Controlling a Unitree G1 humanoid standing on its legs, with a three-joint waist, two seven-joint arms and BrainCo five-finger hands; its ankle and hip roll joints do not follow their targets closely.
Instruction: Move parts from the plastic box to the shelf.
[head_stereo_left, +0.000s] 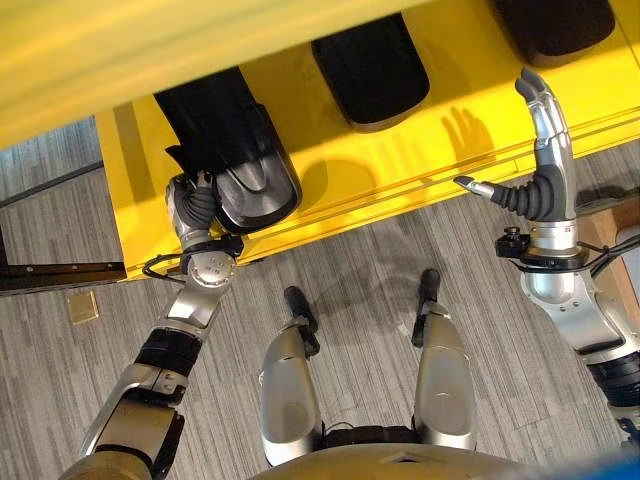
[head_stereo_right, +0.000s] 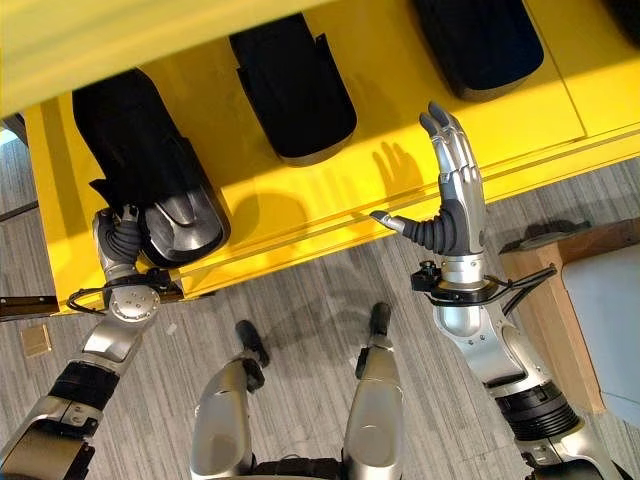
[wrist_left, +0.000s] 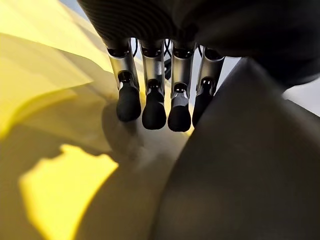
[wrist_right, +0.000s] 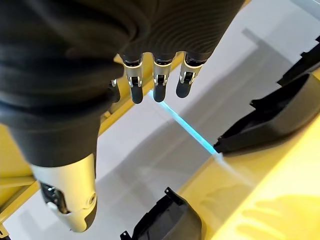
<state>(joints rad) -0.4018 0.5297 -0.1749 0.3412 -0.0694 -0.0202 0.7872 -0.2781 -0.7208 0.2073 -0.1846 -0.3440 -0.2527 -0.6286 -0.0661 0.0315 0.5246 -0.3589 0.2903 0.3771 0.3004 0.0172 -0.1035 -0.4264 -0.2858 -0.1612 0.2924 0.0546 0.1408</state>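
Observation:
Four black moulded parts lie on the yellow shelf (head_stereo_left: 400, 165): a left part (head_stereo_left: 225, 140), a middle part (head_stereo_left: 370, 65), a right part (head_stereo_left: 555, 25) and one more at the far right. My left hand (head_stereo_left: 192, 208) is at the near end of the left part. Its fingers (wrist_left: 155, 97) are closed on the edge of the part's dark body (wrist_left: 240, 170). My right hand (head_stereo_right: 455, 195) is raised in front of the shelf edge between the middle part (head_stereo_right: 290, 85) and right part (head_stereo_right: 480, 40). It is open, with fingers (wrist_right: 157, 82) straight and nothing held.
An upper yellow shelf board (head_stereo_left: 150, 50) overhangs the parts at the back. At the right stand a wooden frame (head_stereo_right: 545, 300) and a pale box (head_stereo_right: 605, 320). On the floor lie a small tan square (head_stereo_left: 83, 306) and a black rail (head_stereo_left: 50, 275) at the left.

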